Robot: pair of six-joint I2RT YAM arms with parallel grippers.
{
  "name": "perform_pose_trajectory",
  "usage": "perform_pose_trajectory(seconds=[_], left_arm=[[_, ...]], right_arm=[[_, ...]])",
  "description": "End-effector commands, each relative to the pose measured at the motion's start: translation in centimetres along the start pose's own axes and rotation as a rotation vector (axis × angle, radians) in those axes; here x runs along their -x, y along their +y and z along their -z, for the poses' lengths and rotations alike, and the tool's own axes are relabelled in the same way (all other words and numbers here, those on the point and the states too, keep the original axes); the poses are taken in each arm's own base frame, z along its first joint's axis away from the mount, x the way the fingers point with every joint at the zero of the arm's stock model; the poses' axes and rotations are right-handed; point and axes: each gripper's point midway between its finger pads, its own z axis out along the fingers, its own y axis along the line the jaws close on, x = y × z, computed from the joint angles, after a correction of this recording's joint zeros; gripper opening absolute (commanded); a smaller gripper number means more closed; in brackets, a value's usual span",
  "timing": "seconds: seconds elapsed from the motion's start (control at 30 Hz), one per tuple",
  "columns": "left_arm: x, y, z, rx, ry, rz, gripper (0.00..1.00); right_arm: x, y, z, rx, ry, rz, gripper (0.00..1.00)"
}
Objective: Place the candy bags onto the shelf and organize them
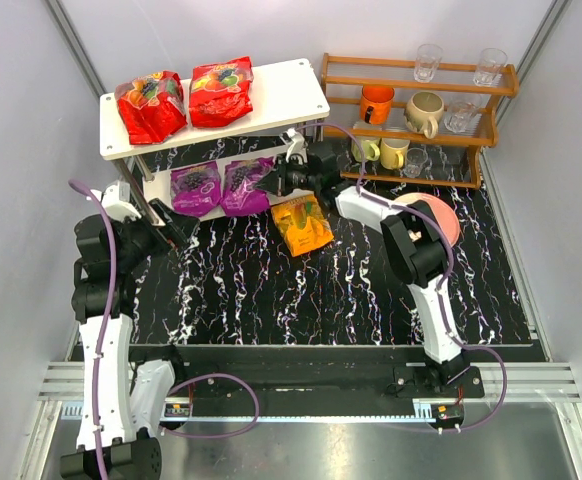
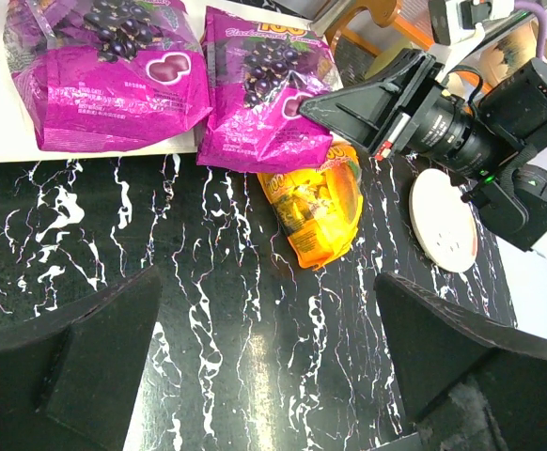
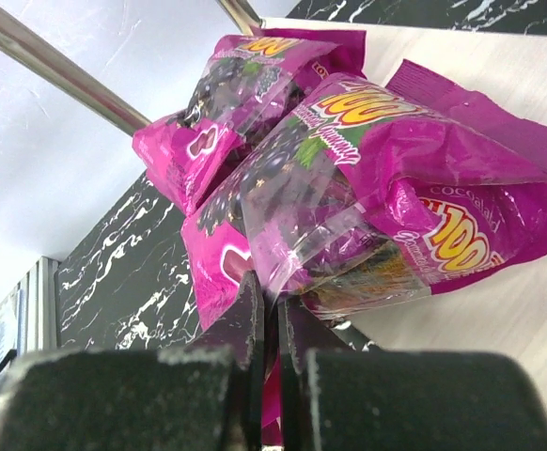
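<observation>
Right wrist: tool [image 3: 266, 315] tight on bag [image 3: 349, 178]

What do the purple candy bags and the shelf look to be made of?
The purple candy bags: thin glossy plastic film; it crinkles, glares and is partly see-through. The shelf: smooth white boards, possibly laminate or painted wood, on shiny metal legs.

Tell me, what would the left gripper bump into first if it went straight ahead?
Probably the orange-yellow candy bag, lying on the black table straight ahead of the left gripper, whose jaws stand open. Depth is unclear, so it might scrape the table first.
</observation>
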Motion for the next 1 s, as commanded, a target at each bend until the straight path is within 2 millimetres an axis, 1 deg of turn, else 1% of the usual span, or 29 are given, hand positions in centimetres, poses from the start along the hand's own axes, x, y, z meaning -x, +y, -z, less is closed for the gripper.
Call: perform_pose_trajectory(seconds=[0.0, 0.03, 0.1, 0.13, 0.23, 0.33, 0.4, 0.6, 0.63, 0.67, 0.87, 0.97], left_arm=[[0.9, -0.8, -0.2, -0.047, -0.029, -0.045, 0.99], [0.8, -0.8, -0.2, -0.049, -0.027, -0.045, 0.99], [0.7, -0.8, -0.3, -0.050, -0.022, -0.043, 0.99], [0.6, -0.8, -0.3, -0.050, -0.019, -0.042, 0.99], [0.5, -0.6, -0.4, -0.048, -0.017, -0.040, 0.99], [0.4, -0.6, -0.4, -0.049, -0.012, -0.037, 0.99], [0.4, -0.6, -0.5, -0.052, -0.012, -0.038, 0.99], [0.3, -0.5, -0.5, -0.049, -0.009, -0.037, 0.99], [0.2, -0.4, -0.6, -0.045, -0.008, -0.035, 0.99], [0.2, -0.4, -0.5, -0.046, -0.007, -0.035, 0.99], [0.1, -0.3, -0.7, -0.048, -0.006, -0.032, 0.99], [0.1, -0.4, -0.8, -0.053, -0.002, -0.029, 0.99]], right_arm=[[5.1, 2.1, -0.9, 0.099, -0.099, 0.088, 0.00], [4.5, 1.6, -1.1, 0.089, -0.071, 0.088, 0.00], [4.2, 1.1, -1.3, 0.083, -0.054, 0.099, 0.00], [4.0, 0.6, -1.2, 0.070, -0.038, 0.112, 0.00], [4.0, -0.3, -0.9, 0.045, -0.025, 0.133, 0.00], [4.1, -1.4, -0.6, 0.033, -0.014, 0.135, 0.05], [4.3, -1.9, -0.5, 0.045, -0.005, 0.135, 0.06], [3.6, -2.5, -0.8, 0.048, 0.019, 0.100, 0.03], [3.7, -2.5, -0.9, 0.050, 0.010, 0.101, 0.02], [3.4, -2.9, -1.1, 0.040, 0.011, 0.091, 0.02], [3.9, -4.2, -1.4, -0.024, -0.022, 0.076, 0.08], [4.2, -4.5, -1.7, -0.041, -0.030, 0.068, 0.32]])
